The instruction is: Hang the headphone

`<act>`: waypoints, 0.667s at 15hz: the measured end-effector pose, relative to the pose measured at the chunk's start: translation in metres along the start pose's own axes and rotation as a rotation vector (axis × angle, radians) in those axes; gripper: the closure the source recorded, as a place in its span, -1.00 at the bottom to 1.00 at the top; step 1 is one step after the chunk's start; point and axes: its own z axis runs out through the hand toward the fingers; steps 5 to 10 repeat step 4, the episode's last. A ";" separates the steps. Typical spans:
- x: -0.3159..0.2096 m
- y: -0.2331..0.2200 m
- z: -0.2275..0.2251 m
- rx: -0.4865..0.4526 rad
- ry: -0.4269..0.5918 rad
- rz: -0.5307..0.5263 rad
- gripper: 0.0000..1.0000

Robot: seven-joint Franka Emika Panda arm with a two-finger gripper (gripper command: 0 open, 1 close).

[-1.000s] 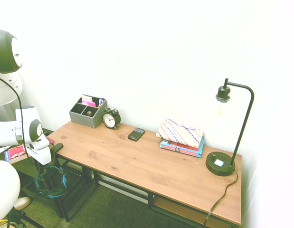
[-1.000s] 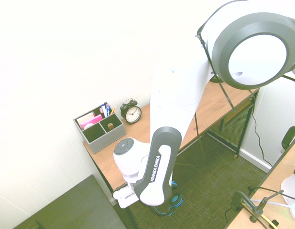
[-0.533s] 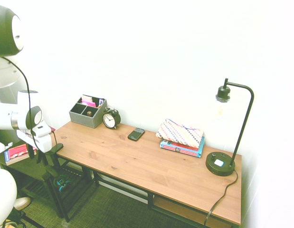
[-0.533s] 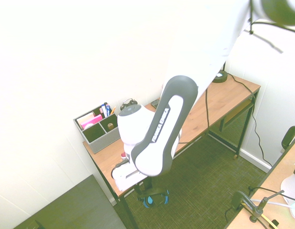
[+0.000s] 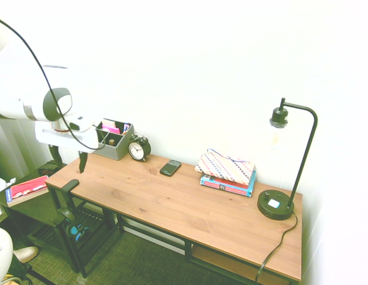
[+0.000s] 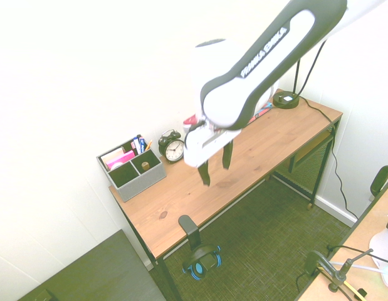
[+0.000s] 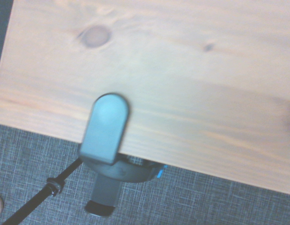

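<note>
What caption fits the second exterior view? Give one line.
Headphone hanging from the desk-edge hook; open, empty gripper above the desk.

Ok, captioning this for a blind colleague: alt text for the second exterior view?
Blue headphone hangs from a black hook clamped to the wooden desk edge. The white arm's open gripper hovers empty above the desk, near a grey organizer and alarm clock.

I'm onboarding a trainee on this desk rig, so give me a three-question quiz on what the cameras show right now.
1. True or false: the tool is shut on the headphone.
2. Where is the headphone? A) in the tool B) hanging from the black hook at the desk edge C) lying on the desk
3. Fill in: the phone lies between the alarm clock and the stacked ____.
Key: 1 false; 2 B; 3 books.
</note>
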 end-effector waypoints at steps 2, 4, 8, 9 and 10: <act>0.012 0.032 -0.044 0.006 0.013 0.017 -1.00; 0.013 0.061 -0.069 -0.015 0.032 0.022 -1.00; 0.013 0.061 -0.069 -0.015 0.032 0.022 -1.00; 0.013 0.061 -0.069 -0.015 0.032 0.022 -1.00; 0.013 0.061 -0.069 -0.015 0.032 0.022 -1.00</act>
